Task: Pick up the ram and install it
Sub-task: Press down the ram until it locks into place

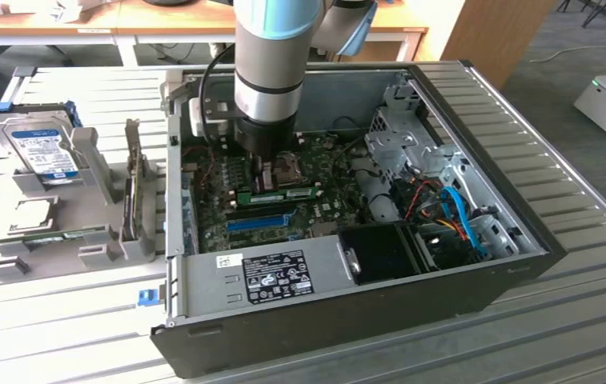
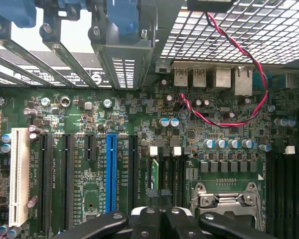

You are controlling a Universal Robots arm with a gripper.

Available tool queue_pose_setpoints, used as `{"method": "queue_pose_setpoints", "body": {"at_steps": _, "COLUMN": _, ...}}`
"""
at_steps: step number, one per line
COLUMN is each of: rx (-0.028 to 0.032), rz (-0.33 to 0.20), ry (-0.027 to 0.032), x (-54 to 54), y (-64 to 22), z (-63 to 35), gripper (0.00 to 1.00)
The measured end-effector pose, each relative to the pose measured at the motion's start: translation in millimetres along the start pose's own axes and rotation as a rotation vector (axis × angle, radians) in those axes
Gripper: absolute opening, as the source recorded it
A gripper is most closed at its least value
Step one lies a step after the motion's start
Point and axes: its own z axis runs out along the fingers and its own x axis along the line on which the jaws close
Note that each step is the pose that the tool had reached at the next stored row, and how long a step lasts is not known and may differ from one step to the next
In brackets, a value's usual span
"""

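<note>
Here, L to R in the exterior view: hard drive (image 1: 44,152) in its grey holder on the bench (image 1: 57,320); open PC case (image 1: 335,320); my gripper (image 1: 278,172) down over the motherboard (image 1: 319,212) w/ the ram (image 1: 281,194) just below it, seated in slot. I can't tell if gripper is spread or pinching.

case opening: computer case (image 1: 516,268) lay open on top, access from above
arm: gripper (image 1: 274,172) stood low over motherboard (image 2: 89,164), near ram (image 1: 281,194)
exterior view's right: drive cage (image 1: 404,128) and blue cables (image 1: 463,220) crowded that side
near edge: power supply (image 1: 270,276) and fan (image 1: 383,252) blocked entry
wrist view: red-black wire (image 2: 249,64) looped above board
</note>
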Motion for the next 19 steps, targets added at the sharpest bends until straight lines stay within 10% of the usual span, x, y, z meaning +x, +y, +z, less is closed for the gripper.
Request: {"method": "queue_pose_setpoints", "body": {"at_steps": 19, "rx": -0.0003, "rz": 0.000, "ry": 0.0012, "x": -0.3, "y": 3.1, "z": -4.7, "gripper": 0.11}}
